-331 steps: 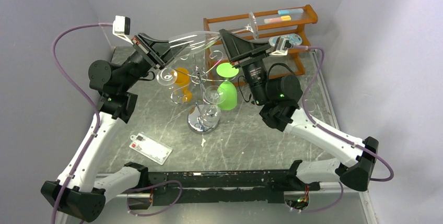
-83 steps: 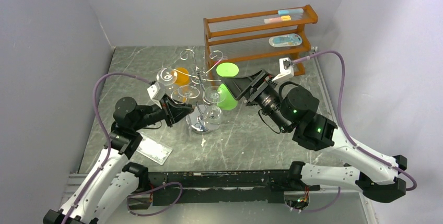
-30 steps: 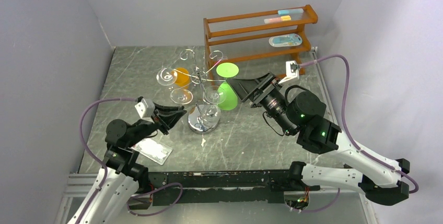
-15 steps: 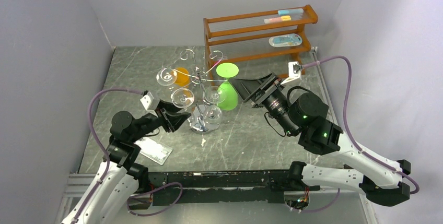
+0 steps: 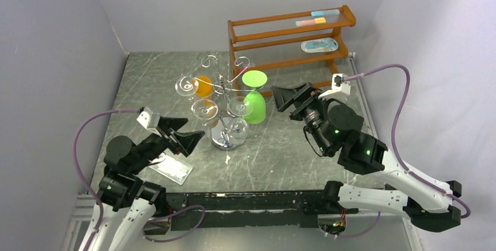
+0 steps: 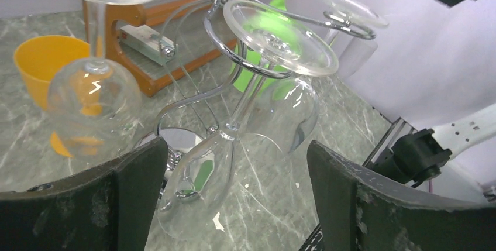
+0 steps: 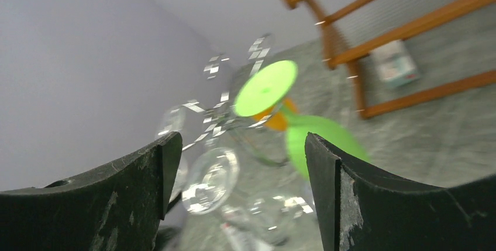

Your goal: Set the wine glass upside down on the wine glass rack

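Hanging upside down, the wine glass [image 5: 205, 109] is carried by a curled arm of the wine glass rack [image 5: 225, 87], its foot caught in the wire loop and its bowl pointing toward the table [image 5: 281, 151]. The left gripper [image 5: 190, 140] is held just beside it, apart from the glass, fingers spread wide with nothing between them. The right gripper [image 5: 290, 98] is likewise spread and empty, near the green glass [image 5: 255, 102] on the rack's right side

The grey marbled table [image 5: 292, 157] carries the wine glass rack [image 5: 225, 137] on its round base mid-table, an orange cup [image 5: 203, 85] just beyond it, a wooden shelf [image 5: 275, 20] at the far right corner and a white card [image 5: 172, 168] near the near left edge.
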Robot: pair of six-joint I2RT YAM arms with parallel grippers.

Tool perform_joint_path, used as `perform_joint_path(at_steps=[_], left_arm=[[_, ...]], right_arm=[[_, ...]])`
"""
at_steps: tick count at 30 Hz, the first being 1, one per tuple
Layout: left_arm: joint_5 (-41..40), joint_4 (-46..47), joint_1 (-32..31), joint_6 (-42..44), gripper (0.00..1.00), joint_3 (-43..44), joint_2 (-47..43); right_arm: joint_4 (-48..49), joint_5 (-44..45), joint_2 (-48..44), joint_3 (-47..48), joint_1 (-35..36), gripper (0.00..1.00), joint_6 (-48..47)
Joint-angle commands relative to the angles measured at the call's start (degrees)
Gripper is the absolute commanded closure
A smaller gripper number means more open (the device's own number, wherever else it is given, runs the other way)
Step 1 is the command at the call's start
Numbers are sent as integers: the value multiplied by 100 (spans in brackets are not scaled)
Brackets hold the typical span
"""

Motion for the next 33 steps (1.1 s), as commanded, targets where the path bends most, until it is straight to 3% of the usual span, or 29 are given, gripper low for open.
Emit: perform_joint_path(at_steps=[1,5,8,12,18,24,27,33], left_arm=[[-878,-1551,6,-61,10,678,-206],[-1792,-2556,6,108,12,1468,-65],[-2289,-2797,7,91,12,1890,-43],[-3058,-2744,6,48,12,2346,50],[-3603,-2289,7,352,12,2764,470],[-3469,-2210,9,655,3,3291,1207],[-2980,-1979,8,914,3,3332,1396],[-2311,-1530,11,583,3,3279,1604]], right_arm=[[-1123,2042,218,390,22,20,-491],[-2985,3336,763,1088,-52,21,208],[-3094,3368,799,1122,-339,21,-114],[-2499,2241,699,899,-1721,21,-1024],[-2805,191,1473,878,-3612,23,-984],[-2815,-344,1532,404,-4447,33,-865],[-2934,-412,1469,315,-4602,33,-859],[-3166,-338,1303,257,-4650,37,-722]])
